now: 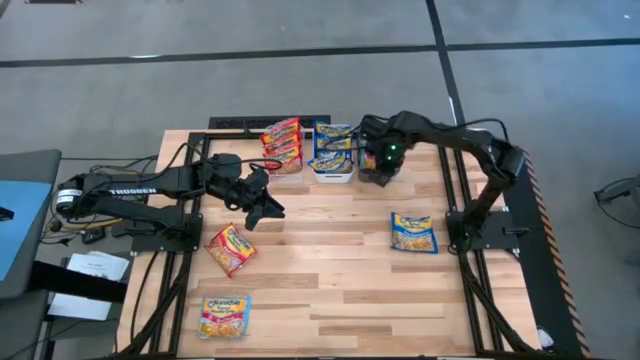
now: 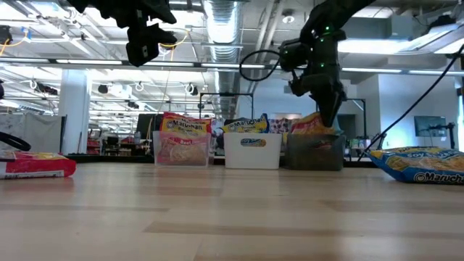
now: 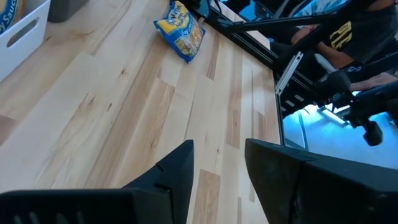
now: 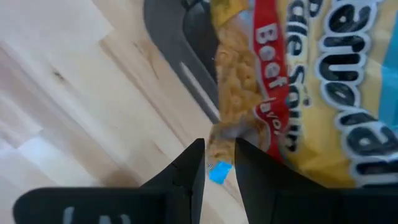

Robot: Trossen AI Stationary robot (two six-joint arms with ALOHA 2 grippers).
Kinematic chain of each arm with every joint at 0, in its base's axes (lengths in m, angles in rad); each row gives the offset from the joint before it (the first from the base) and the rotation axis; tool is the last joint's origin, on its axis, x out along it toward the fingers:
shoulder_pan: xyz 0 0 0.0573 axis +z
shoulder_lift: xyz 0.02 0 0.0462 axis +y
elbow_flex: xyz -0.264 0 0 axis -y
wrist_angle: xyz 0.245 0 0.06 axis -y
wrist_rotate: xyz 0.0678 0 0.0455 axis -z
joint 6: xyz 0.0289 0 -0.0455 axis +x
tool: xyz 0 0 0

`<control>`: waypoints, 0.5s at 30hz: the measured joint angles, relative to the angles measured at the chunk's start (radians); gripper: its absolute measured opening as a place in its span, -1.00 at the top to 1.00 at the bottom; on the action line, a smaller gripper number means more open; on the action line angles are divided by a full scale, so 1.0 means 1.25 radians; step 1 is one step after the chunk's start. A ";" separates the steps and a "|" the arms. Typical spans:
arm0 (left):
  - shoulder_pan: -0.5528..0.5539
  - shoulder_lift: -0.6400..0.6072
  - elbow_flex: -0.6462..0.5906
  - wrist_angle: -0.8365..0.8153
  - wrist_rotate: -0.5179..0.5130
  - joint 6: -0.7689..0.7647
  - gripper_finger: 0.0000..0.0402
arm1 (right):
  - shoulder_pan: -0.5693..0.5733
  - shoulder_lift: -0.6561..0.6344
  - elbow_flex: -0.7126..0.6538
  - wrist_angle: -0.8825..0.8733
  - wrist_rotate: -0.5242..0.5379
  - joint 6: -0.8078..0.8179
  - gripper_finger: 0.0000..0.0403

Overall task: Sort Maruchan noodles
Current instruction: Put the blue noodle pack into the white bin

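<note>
- The yellow-orange crinkly plastic Maruchan beef packet is pinched at its edge by the right gripper, whose two dark fingers stand part open at the edge of the wrapper. It hangs over the dark grey rectangular bin at the far edge of the table.
- The other noodle packets are partly sorted. Red ones stand in the clear bin and blue ones in the white bin. Three lie loose on the pale wooden table: a blue soy-sauce packet near the right arm's base, a red-and-yellow packet in front of the left arm, and another packet close to the near edge.
- The left gripper hovers above the table near the red-and-yellow packet, its jaws released and holding nothing.
- The step in hand looks like a drop into the grey bin. To do it well, the right gripper should bring the packet fully inside the bin's rim before letting go, since its lower corner seems to sit near the wall.
- A thin edge pinch can let the packet swing, so a slow, low release is safer.
- The left arm could then take its nearest packet without crossing the right arm.
</note>
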 joint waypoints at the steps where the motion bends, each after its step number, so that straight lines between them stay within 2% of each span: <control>1: 0.000 0.000 0.000 0.000 0.000 0.001 0.35 | 0.000 0.007 0.000 0.000 0.012 0.000 0.44; 5: 0.000 0.000 0.000 0.000 -0.004 0.016 0.35 | -0.011 0.036 0.000 0.001 0.071 -0.008 0.44; 15: 0.000 0.000 0.000 0.000 -0.005 0.018 0.35 | -0.053 0.051 0.000 0.006 0.074 -0.029 0.44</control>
